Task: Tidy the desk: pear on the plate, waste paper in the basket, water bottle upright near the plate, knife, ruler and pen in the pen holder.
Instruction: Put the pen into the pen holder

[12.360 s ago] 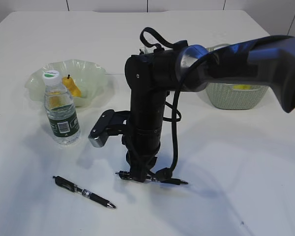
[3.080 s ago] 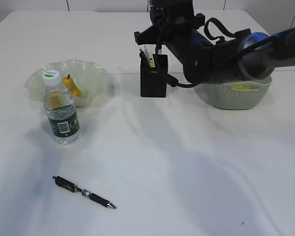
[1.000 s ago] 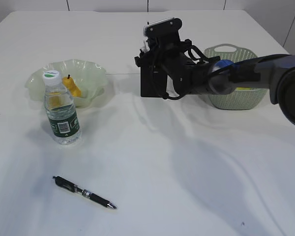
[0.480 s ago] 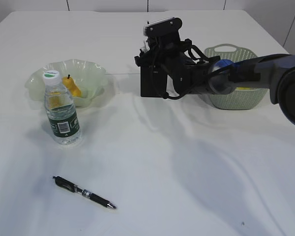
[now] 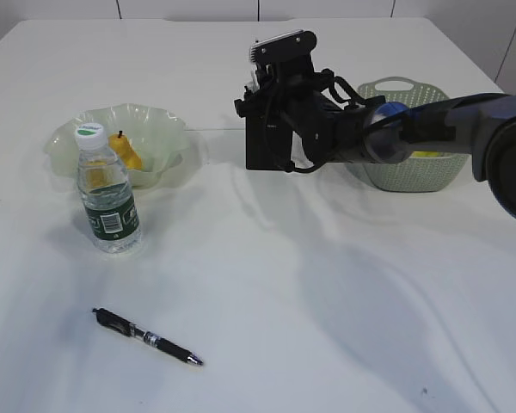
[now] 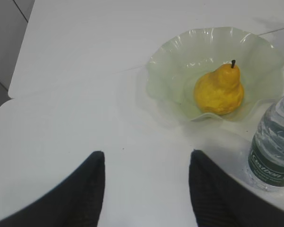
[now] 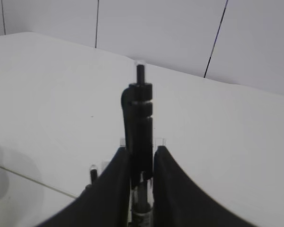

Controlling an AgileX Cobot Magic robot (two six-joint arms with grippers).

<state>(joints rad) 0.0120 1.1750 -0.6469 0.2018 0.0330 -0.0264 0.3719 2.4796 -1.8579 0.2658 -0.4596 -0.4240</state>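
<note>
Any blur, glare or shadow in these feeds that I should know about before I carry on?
Exterior view: sharp, soft arm shadow across the desk. Left wrist view: slightly soft, dark end effector fingers blurred; pear clear. Right wrist view: the pen between the fingers is soft and backlit, detail lost.

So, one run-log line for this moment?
right claw: around upright pen over pen holder | left claw: open, empty | second pen: on desk
</note>
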